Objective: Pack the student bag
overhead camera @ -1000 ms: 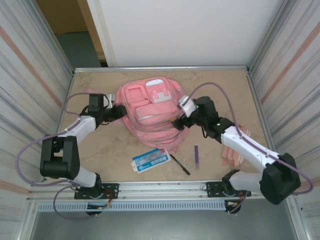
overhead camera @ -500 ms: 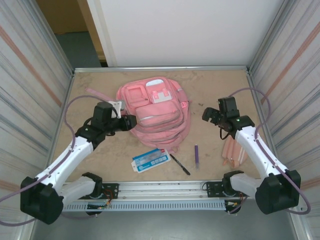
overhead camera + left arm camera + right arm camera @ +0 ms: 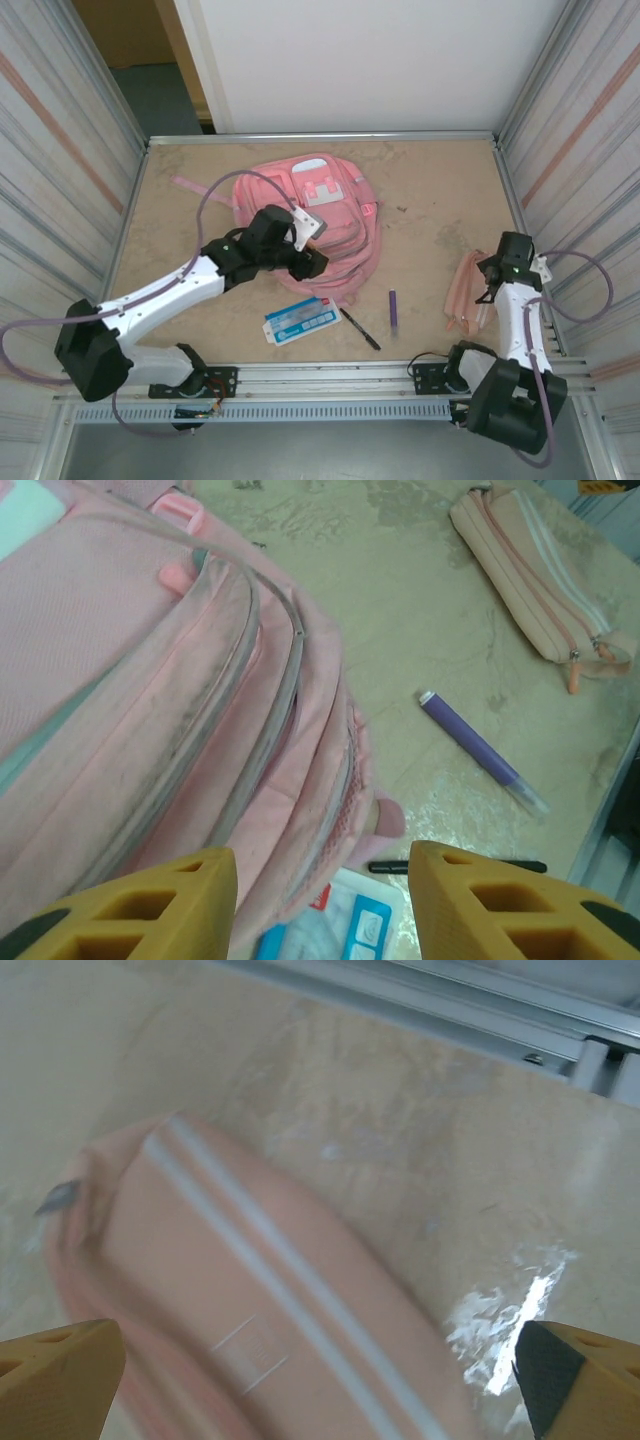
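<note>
"Pink backpack (image 3: 310, 205), location?" asks the inspector.

"Flat on the table (image 3: 430, 190), towards the far side and left of centre, front pockets up. My left gripper (image 3: 310, 262) hovers over its near end, jaws apart, nothing between them. I cannot tell whether any pocket is unzipped."

"Right side?"

"My right gripper (image 3: 320, 1360) hangs over the pink pencil case (image 3: 465, 290) by the right edge of the table, well apart from the backpack. Its jaws are spread wide and hold nothing."

"Step in hand?"

"My judgement is a pick-up of the pencil case, with packing itself not begun, since every loose item lies outside the backpack. The next move calls for lowering the right jaws astride the narrow width of the case and closing. The left must then find a zip pull and hold a pocket open to receive it."

"Count, largest first."

"One backpack. One pencil case. One blue-and-white packet (image 3: 298, 320), just beside the backpack's near end. Two pens on the near table: one purple pen (image 3: 393, 310), and one black pen (image 3: 359, 328) between it and the packet."
</note>
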You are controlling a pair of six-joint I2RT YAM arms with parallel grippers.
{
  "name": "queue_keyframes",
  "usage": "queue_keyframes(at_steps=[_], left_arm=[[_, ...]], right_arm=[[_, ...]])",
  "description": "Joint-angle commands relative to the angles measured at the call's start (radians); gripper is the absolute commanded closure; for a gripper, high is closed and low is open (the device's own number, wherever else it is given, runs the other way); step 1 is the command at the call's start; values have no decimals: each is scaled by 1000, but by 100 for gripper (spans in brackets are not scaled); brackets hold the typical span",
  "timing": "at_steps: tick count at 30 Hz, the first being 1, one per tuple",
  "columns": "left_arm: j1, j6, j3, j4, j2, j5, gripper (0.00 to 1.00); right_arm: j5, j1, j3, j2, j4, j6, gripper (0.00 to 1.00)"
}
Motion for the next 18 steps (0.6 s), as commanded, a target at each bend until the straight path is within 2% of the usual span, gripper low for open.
queue_keyframes(at_steps=[1, 4, 5, 8, 11, 16, 18], left_arm=[[-4, 53, 65, 34, 42, 26, 52], [-3, 4, 83, 68, 81, 60, 52], [-3, -22, 89, 73, 94, 73, 52], [-4, -122, 91, 116, 133, 96, 52], [-6, -205, 95, 164, 179, 174, 53], [-32, -277, 133, 184, 255, 209, 53], [-40, -284, 161, 172, 289, 227, 53]], right_arm=[[-190, -66, -63, 79, 122, -61, 0], [-247, -75, -70, 178, 146, -62, 3], [-271, -75, -75, 203, 166, -55, 7], [-403, -69, -88, 233, 229, -69, 33], [-421, -9, -92, 203, 242, -99, 55], [-493, 80, -62, 129, 201, -140, 85], [-517, 109, -58, 103, 198, -147, 92]])
